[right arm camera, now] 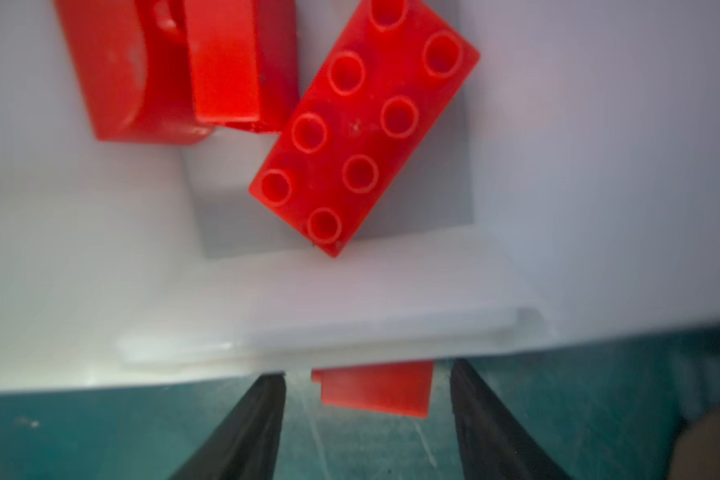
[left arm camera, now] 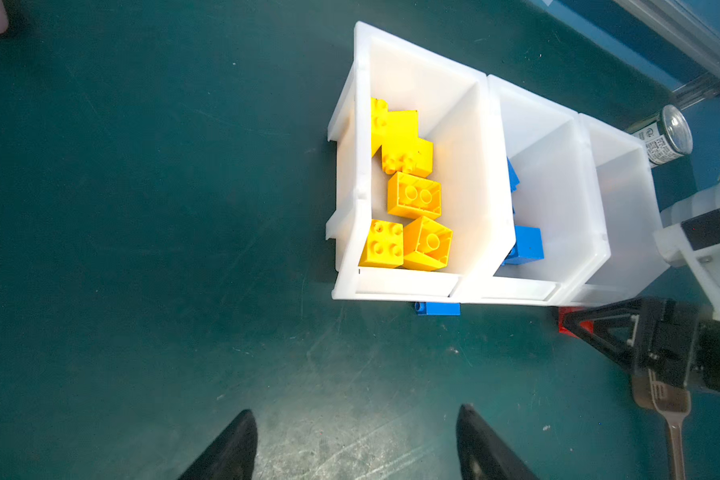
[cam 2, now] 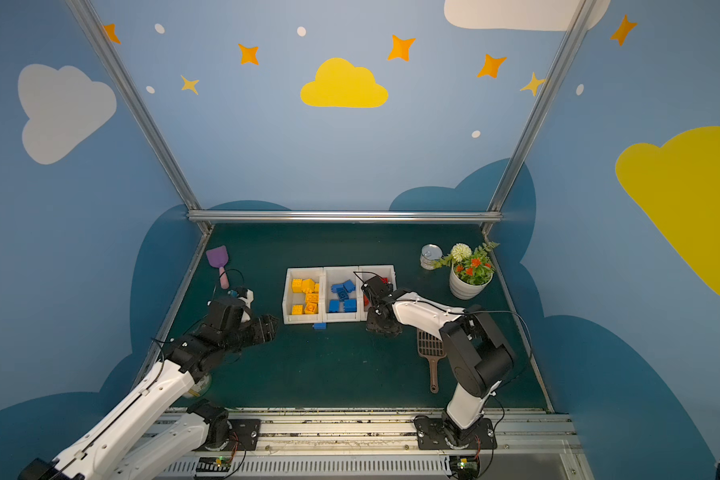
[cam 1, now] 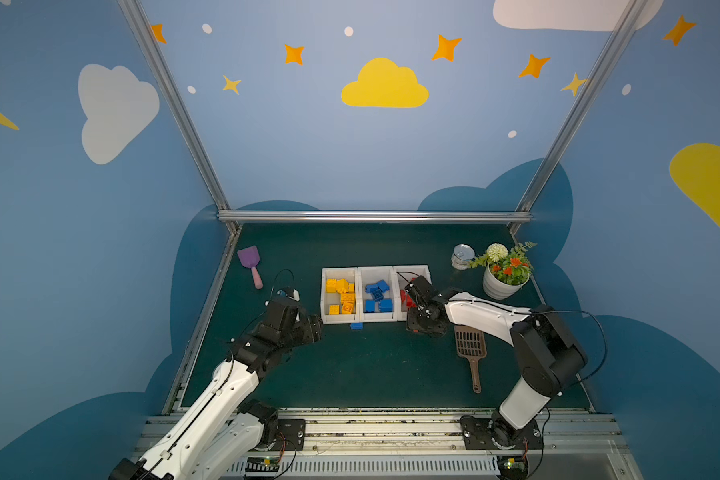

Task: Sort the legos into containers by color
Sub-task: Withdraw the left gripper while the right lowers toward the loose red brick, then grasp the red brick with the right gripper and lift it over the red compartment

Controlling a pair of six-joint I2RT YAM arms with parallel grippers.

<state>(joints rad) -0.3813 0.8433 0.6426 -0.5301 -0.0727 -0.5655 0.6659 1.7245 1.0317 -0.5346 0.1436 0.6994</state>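
Note:
Three joined white containers stand in a row mid-table. The left one [cam 1: 323, 291] holds yellow legos [cam 1: 341, 297], the middle one [cam 1: 376, 270] blue legos [cam 1: 377, 297], and the right one [cam 1: 412, 268] red legos [right arm camera: 362, 124], partly hidden by my right arm. A loose blue brick [cam 1: 356, 326] lies on the mat against the front wall of the containers. A loose red brick [right arm camera: 377, 388] lies on the mat against the right container's front wall. My right gripper [right arm camera: 366, 372] stands open astride it, with a gap on each side. My left gripper [left arm camera: 357, 411] hovers open and empty left of the containers.
A brown slotted scoop [cam 1: 470, 347] lies just right of my right gripper. A purple scoop [cam 1: 250, 259] is at the back left. A metal tin [cam 1: 462, 255] and a white flower pot [cam 1: 501, 284] stand at the back right. A metal frame edges the mat.

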